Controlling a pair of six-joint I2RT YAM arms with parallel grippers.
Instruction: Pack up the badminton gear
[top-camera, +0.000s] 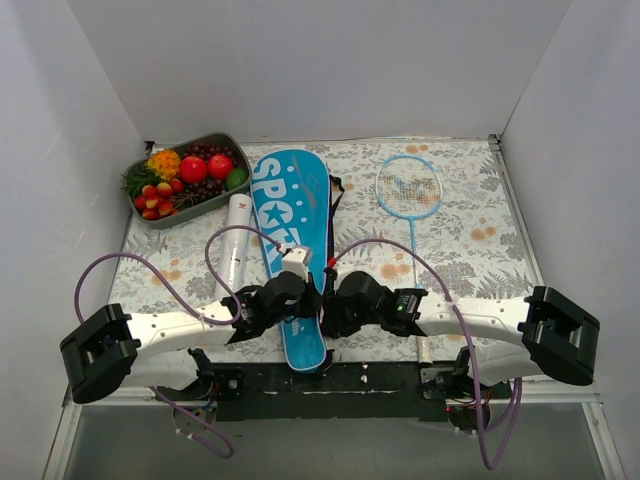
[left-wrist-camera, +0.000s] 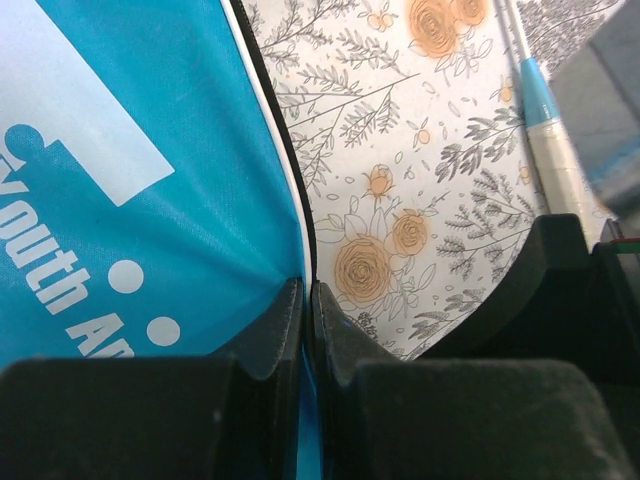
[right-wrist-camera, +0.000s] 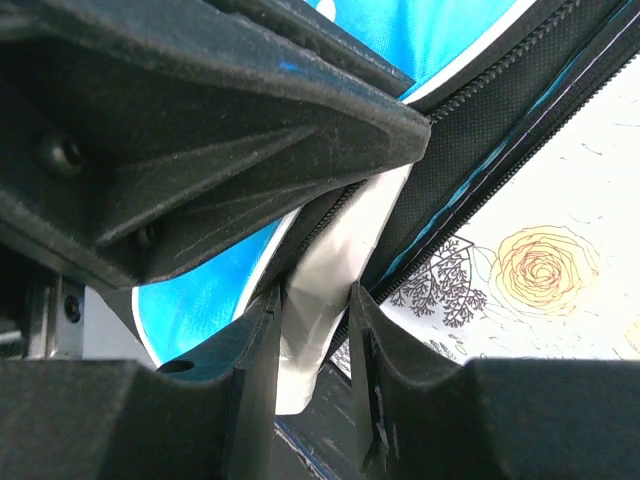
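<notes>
The blue "SPORT" bag (top-camera: 288, 215) lies lengthwise in the middle of the table, narrow end (top-camera: 303, 350) towards me. My left gripper (top-camera: 303, 300) is shut on the bag's right edge, seen in the left wrist view (left-wrist-camera: 308, 292) on the blue fabric (left-wrist-camera: 130, 150). My right gripper (top-camera: 332, 300) is closed round a silvery racket handle (right-wrist-camera: 335, 260) that sticks out of the bag's open zipper edge (right-wrist-camera: 480, 140). That racket's head is hidden. A second light-blue racket (top-camera: 408, 188) lies to the right; its handle also shows (left-wrist-camera: 545, 125). The white shuttlecock tube (top-camera: 237, 240) lies left of the bag.
A grey tray (top-camera: 222, 143) of colourful fruit stands at the back left. White walls close in the table on three sides. The flowered cloth (top-camera: 470, 250) covers the table. Purple cables loop above both arms.
</notes>
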